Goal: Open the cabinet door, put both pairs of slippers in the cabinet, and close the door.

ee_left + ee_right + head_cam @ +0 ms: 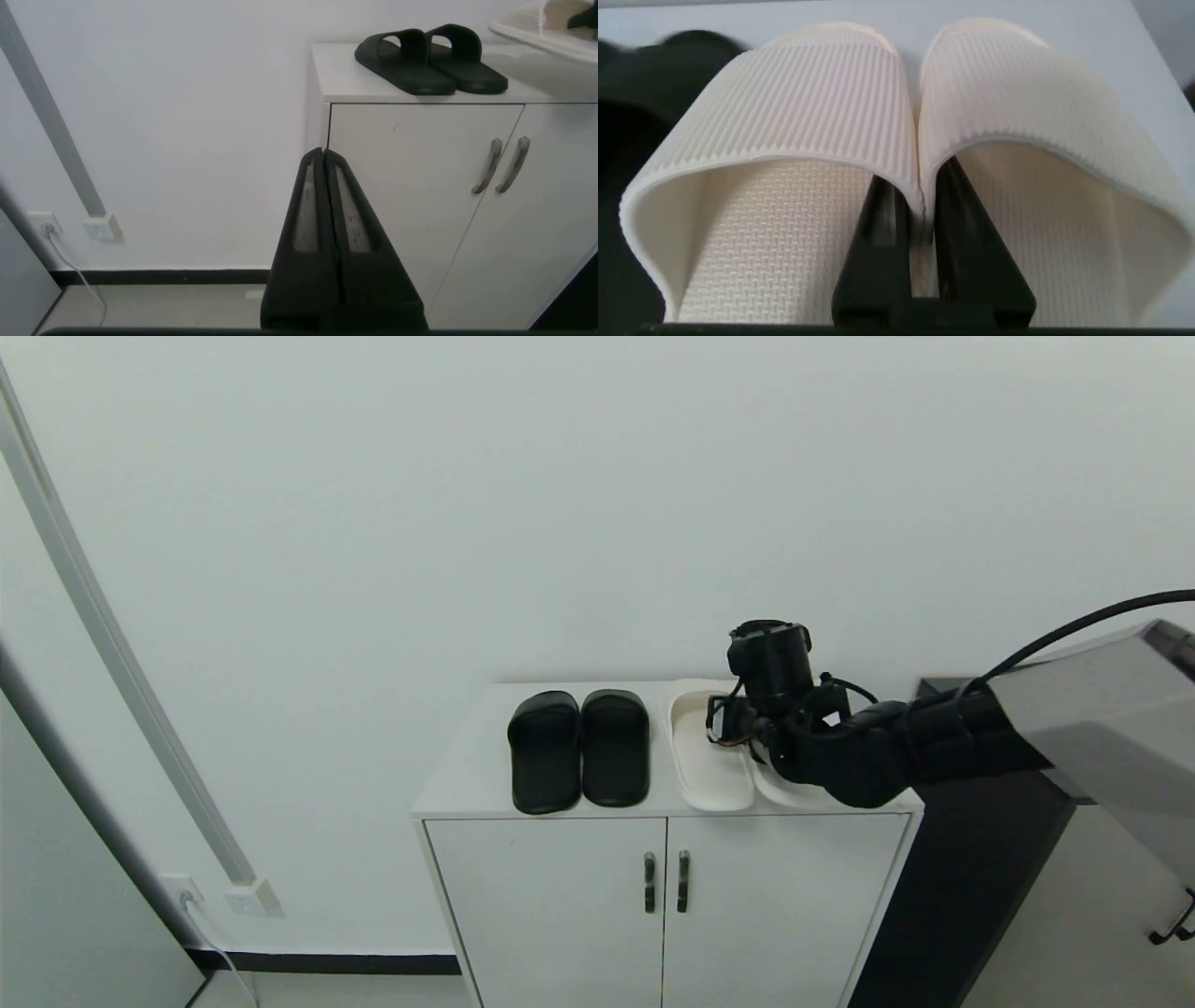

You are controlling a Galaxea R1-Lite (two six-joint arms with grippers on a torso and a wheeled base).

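Because the white slippers lie touching side by side on the cabinet top, our right gripper pinches their adjoining strap walls, one finger inside each; we judge this lifts both together. Just beside, black slippers. Below, doors shut. Our left gripper pressed together, low.

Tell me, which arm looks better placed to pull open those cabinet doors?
Left. The left claw hangs empty and shut, facing the closed doors, about level with the handles. The right claw is up on the cabinet top, pinching the white slippers together.
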